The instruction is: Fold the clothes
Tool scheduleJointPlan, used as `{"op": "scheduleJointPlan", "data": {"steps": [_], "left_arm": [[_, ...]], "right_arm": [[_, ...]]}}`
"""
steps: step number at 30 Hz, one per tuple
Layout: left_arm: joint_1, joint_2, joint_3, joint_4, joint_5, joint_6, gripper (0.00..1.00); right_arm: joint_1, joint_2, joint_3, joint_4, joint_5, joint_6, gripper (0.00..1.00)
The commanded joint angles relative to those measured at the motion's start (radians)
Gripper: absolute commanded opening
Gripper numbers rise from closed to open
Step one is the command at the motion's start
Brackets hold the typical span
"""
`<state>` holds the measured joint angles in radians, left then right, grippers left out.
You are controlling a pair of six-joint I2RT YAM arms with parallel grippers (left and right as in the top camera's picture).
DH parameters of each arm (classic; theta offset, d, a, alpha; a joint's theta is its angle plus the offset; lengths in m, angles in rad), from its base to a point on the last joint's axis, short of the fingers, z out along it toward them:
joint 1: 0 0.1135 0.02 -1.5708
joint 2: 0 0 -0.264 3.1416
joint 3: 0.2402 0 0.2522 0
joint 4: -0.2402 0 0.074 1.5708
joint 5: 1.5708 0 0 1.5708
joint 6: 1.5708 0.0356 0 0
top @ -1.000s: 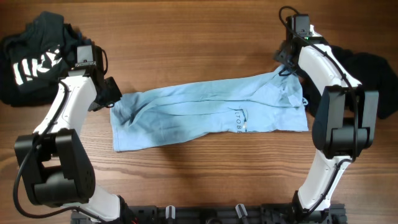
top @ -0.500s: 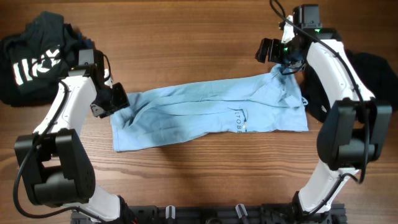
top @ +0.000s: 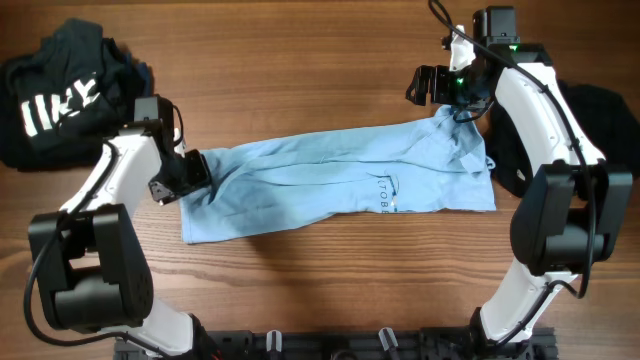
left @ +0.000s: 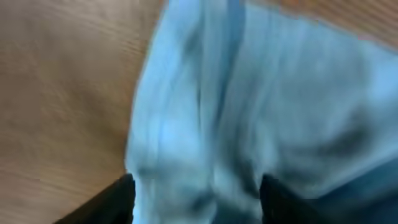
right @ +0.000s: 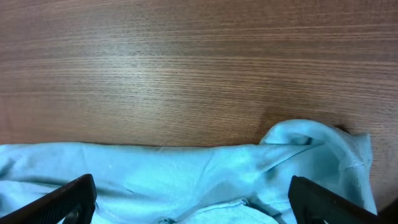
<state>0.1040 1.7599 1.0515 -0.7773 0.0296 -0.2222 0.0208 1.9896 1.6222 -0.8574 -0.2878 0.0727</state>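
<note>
The clothes' light blue T-shirt (top: pixel 330 185) lies as a long, creased strip across the middle of the wooden table, with small printed text showing near its right half. My left gripper (top: pixel 192 172) hovers over the strip's left end. In the blurred left wrist view, my left gripper (left: pixel 196 202) has its fingers apart with blue cloth (left: pixel 249 93) spread between and under them. My right gripper (top: pixel 432 85) stands open just beyond the shirt's far right corner. The right wrist view shows my right gripper (right: pixel 199 202) with dark fingertips (right: pixel 68 199) wide apart above the blue fabric (right: pixel 186 174), holding nothing.
A black T-shirt with white lettering (top: pixel 55 95) is bunched at the far left corner. Another dark garment (top: pixel 600 125) lies at the right edge behind the right arm. Bare wood (top: pixel 300 60) stretches beyond the blue shirt, and the arm bases stand along the front edge.
My left gripper has slid toward the front and onto the shirt's left end, its jaws widening. My right gripper has swung left, off the shirt's right corner.
</note>
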Motion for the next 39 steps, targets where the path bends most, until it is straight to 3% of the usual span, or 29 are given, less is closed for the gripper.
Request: {"op": "scheduleJointPlan", "data": {"steps": [1,9,16,28,39], "left_arm": [[0.006,-0.01,-0.051,0.102,-0.052,0.013,0.67],[0.006,-0.009,-0.089,0.16,-0.129,0.013,0.67],[0.006,-0.009,-0.142,0.161,-0.024,0.013,0.61],[0.006,-0.01,-0.163,0.256,0.097,0.013,0.13],[0.102,-0.13,-0.16,0.231,0.093,0.009,0.04]], "right_arm": [[-0.002,-0.009,0.016,-0.009,-0.02,-0.022,1.0],[-0.002,-0.009,0.016,-0.016,-0.02,-0.021,1.0],[-0.002,-0.009,0.016,-0.015,-0.02,-0.02,0.99],[-0.002,-0.009,0.016,-0.028,-0.021,-0.009,1.0],[-0.002,-0.01,0.017,-0.064,-0.029,0.006,1.0]]}}
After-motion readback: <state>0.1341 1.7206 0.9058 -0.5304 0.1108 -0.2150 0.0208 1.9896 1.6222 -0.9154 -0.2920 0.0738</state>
